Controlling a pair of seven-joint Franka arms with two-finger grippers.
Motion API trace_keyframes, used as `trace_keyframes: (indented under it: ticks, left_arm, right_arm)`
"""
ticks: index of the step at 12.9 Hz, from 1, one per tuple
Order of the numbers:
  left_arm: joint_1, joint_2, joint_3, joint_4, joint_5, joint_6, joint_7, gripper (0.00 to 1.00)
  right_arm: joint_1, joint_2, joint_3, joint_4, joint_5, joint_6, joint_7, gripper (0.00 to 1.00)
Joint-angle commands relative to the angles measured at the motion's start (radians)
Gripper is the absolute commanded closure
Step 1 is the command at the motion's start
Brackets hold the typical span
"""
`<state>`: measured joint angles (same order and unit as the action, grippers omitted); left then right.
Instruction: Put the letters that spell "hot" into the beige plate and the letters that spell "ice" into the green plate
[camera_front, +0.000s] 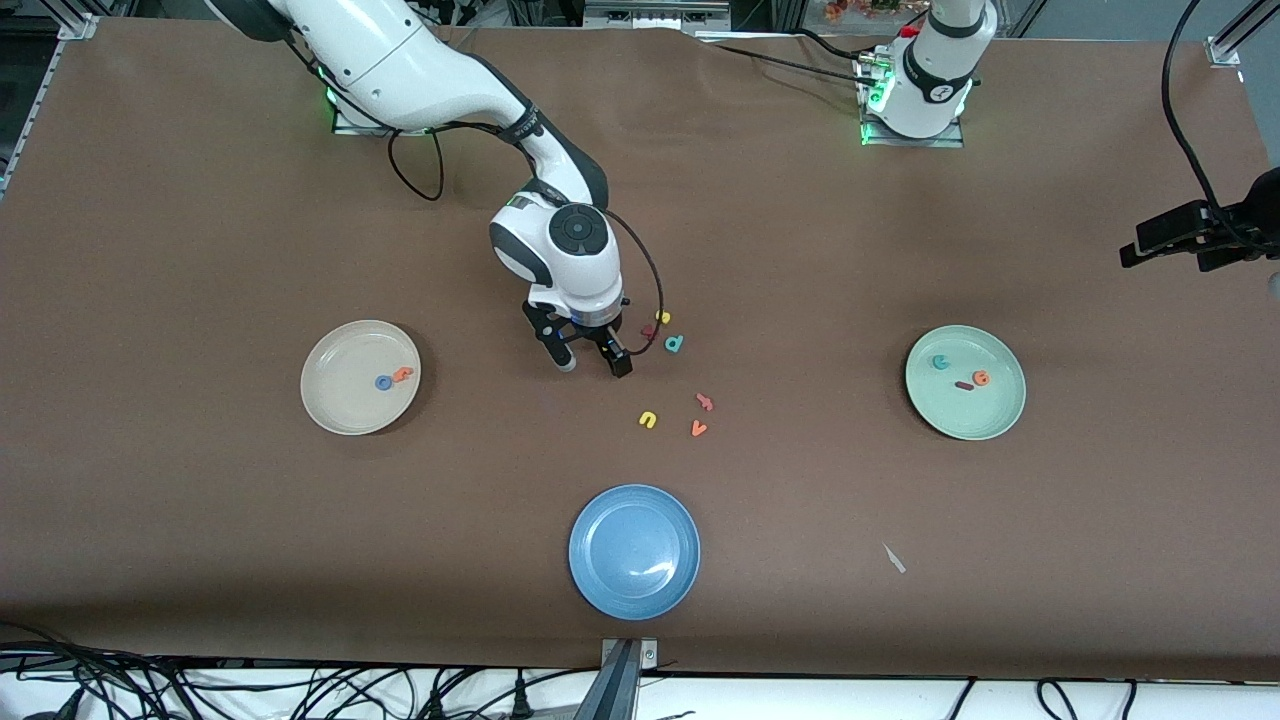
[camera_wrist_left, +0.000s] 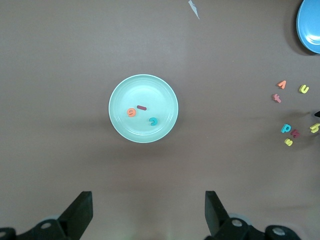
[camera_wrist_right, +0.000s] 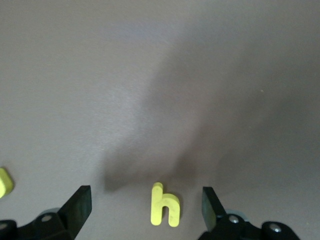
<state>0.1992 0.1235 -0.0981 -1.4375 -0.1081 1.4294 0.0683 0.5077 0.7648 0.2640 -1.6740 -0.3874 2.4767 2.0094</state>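
The beige plate (camera_front: 345, 415) holds the blue o (camera_front: 383, 382) and the orange t (camera_front: 402, 374). In the green plate (camera_front: 990, 415) (camera_wrist_left: 120, 112) lie the teal c (camera_front: 940, 362) (camera_wrist_left: 153, 121), the dark red i (camera_front: 963, 385) (camera_wrist_left: 142, 107) and the orange e (camera_front: 981, 377) (camera_wrist_left: 131, 112). My right gripper (camera_front: 592, 362) (camera_wrist_right: 145, 212) is open low over the middle of the table. The yellow h (camera_wrist_right: 165, 205) lies flat between its fingers, untouched; the front view hides it under the hand. My left gripper (camera_wrist_left: 148, 215) is open and empty, high above the table beside the green plate.
Loose letters lie beside the right gripper: a teal p (camera_front: 674, 344), a yellow s (camera_front: 662, 317), a yellow u (camera_front: 648, 420), an orange v (camera_front: 698, 428) and a pink one (camera_front: 705, 402). A blue plate (camera_front: 634, 590) sits nearest the front camera. A white scrap (camera_front: 893, 558) lies nearby.
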Motion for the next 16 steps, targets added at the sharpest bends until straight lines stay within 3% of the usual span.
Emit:
trace_keyframes:
  ticks: [1, 5, 7, 12, 16]
  left_arm:
    - [-0.001, -0.018, 0.008, -0.02, -0.032, -0.007, 0.016, 0.01]
    - [0.0, -0.012, 0.008, -0.012, -0.032, -0.004, 0.027, 0.0]
    - [0.0, -0.01, 0.008, -0.009, -0.032, -0.004, 0.021, 0.0]
    - [-0.003, -0.004, 0.008, -0.009, -0.032, -0.004, 0.016, 0.0]
    - [-0.006, -0.004, 0.008, -0.009, -0.032, -0.004, 0.013, 0.0]
  right_arm:
    - [0.034, 0.034, -0.006, 0.03, -0.001, -0.019, 0.063, 0.04]
    - [0.051, 0.044, -0.005, 0.027, -0.007, -0.019, 0.098, 0.04]
    - [0.049, 0.044, -0.005, 0.025, -0.014, -0.019, 0.097, 0.11]
    - [0.043, 0.042, -0.006, 0.025, -0.03, -0.019, 0.075, 0.13]
    - [0.043, 0.042, -0.006, 0.023, -0.044, -0.019, 0.077, 0.39]
